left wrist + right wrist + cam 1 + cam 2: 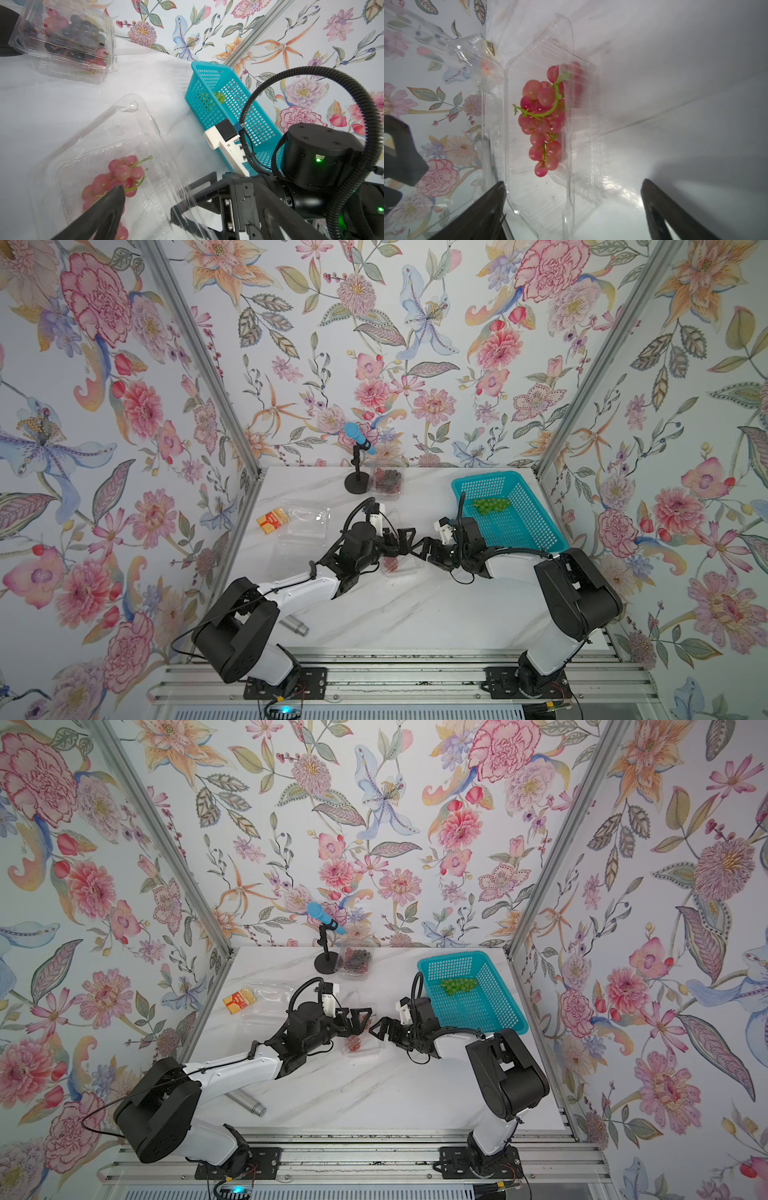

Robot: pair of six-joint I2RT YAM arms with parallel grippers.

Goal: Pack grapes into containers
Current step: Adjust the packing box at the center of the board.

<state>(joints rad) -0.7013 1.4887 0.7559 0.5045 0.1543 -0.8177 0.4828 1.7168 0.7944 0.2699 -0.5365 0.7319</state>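
Red bunch [544, 116] in open clamshell [571, 41]: likely light, flimsy, slippery; press lid at rim. Left gripper [361, 1017], right gripper [573, 181]: fingers spread, empty.

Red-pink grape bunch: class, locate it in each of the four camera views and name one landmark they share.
In a top view: the red-pink grape bunch mid-table, partly covered.
In a top view: the bunch at the same mid-table spot, partly covered.
Left wrist: close foreground, teal basket beyond it.
Right wrist: picture centre, whole bunch showing.
Shared landmark: the clear clamshell box it lies in.
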